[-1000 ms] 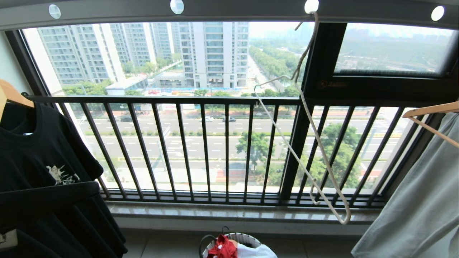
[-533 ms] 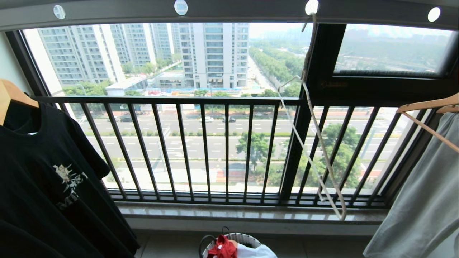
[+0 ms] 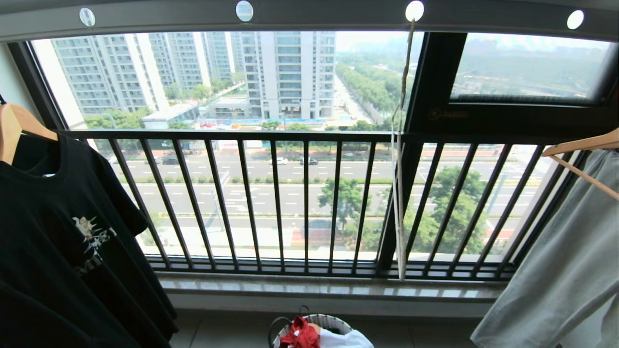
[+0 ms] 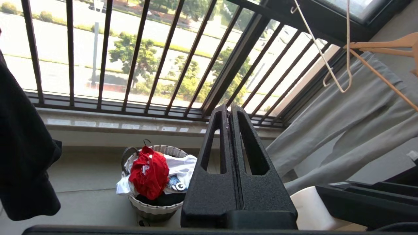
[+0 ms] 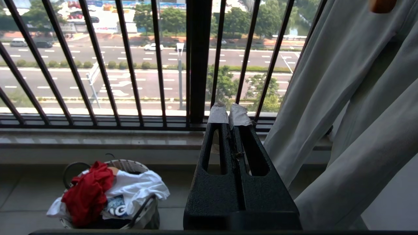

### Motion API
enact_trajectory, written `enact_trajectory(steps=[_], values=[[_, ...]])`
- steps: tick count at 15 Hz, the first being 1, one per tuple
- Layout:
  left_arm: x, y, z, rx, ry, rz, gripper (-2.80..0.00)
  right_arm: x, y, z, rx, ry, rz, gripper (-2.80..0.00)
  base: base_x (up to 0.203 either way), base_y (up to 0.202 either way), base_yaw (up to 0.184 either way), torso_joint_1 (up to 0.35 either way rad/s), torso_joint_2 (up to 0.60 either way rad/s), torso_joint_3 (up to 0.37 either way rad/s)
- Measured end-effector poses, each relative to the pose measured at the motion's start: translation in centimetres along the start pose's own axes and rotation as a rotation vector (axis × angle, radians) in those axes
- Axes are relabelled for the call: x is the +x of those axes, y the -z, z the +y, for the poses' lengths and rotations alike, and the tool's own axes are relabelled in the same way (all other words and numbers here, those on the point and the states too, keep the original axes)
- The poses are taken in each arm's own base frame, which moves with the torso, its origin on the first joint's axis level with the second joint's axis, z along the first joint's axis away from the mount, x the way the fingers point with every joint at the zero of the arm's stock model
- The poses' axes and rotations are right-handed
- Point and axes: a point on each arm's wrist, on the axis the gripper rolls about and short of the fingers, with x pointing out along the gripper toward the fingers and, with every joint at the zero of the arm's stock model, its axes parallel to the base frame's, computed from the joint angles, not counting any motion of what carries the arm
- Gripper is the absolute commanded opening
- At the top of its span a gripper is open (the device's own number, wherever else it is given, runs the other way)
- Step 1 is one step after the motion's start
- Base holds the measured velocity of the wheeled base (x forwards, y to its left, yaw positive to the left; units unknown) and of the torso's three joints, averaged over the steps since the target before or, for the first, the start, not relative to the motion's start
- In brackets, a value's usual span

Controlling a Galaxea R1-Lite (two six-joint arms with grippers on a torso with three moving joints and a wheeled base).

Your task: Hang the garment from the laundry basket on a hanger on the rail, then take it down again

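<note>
Barred window (image 3: 271, 203), stone sill (image 3: 329, 287), tiled floor (image 3: 222, 333), daylight outside

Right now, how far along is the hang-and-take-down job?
Judging by what shows, at one end of the job. The red T-shirt lies bunched in the basket, and the wire hanger hangs bare on the rail. Left gripper and right gripper are shut, holding nothing.

The garment (image 5: 88, 192) is red, bundled with white cloth bearing a blue-white graphic, in the laundry basket (image 4: 153, 209) with its white woven rim and dark handles. The hanger (image 3: 399, 159) is thin and white under the grey rail (image 3: 314, 17) pierced by round holes. A black T-shirt (image 3: 58, 232) carries a pale print, the other hanging garment (image 3: 556, 270) is pale grey, and both tools are matt black.
</note>
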Motion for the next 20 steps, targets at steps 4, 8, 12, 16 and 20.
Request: enact_trajectory(steps=[4, 8, 12, 16, 20], values=[[1.0, 3.1, 1.3, 0.145, -0.088, 0.049, -2.8, 1.3, 1.9, 0.2, 0.008, -0.002, 0.015, -2.8, 0.0, 0.0, 0.0, 0.0, 0.0, 0.0], [2.0, 9.2, 4.8, 0.329, -0.209, 0.013, -2.8, 2.7, 3.4, 0.5, 0.009, -0.066, -0.073, -2.8, 0.0, 0.0, 0.0, 0.0, 0.0, 0.0], [4.1, 12.0, 7.3, 0.553, -0.328, -0.155, -2.8, 2.9, 3.9, 0.7, -0.028, -0.112, -0.083, -2.8, 0.0, 0.0, 0.0, 0.0, 0.0, 0.0], [4.6, 13.1, 8.0, 0.62, -0.325, -0.149, -2.8, 3.0, 4.3, 0.7, -0.066, -0.112, -0.052, -2.8, 0.0, 0.0, 0.0, 0.0, 0.0, 0.0], [4.6, 14.1, 8.4, 0.552, -0.33, -0.06, -2.8, 3.0, 4.6, 0.7, -0.024, -0.11, -0.021, -2.8, 0.0, 0.0, 0.0, 0.0, 0.0, 0.0]])
